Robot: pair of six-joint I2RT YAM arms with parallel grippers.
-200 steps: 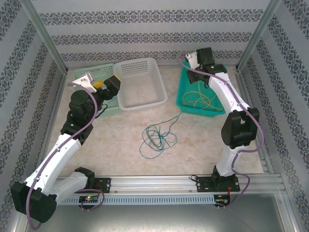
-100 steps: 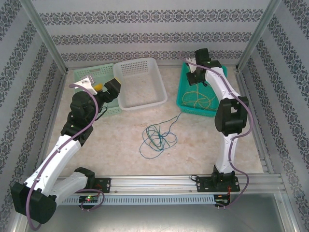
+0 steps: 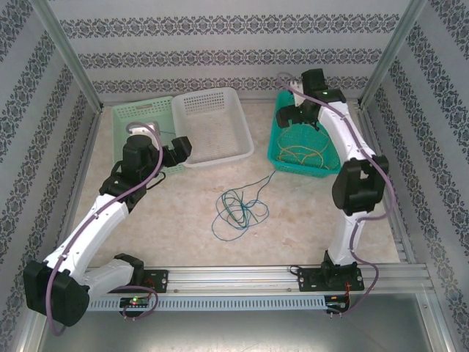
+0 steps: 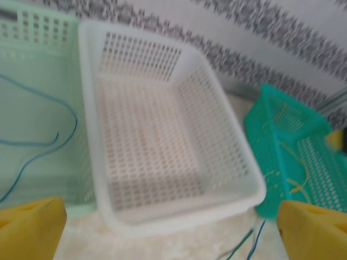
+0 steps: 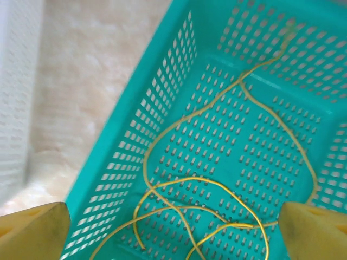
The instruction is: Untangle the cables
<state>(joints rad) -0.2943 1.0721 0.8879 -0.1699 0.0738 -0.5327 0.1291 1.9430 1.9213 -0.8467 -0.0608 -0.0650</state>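
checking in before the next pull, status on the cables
Both jaws open: left gripper by white basket, right gripper over teal basket. Loose yellow cable inside it. On table, blue-green tangle, nothing blocking it.

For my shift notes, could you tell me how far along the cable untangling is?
Done: the yellow cable lies alone in the teal basket, a blue cable in the light green basket. In hand: nothing; left gripper and right gripper have open fingers. Left: the blue-green tangle on the table.
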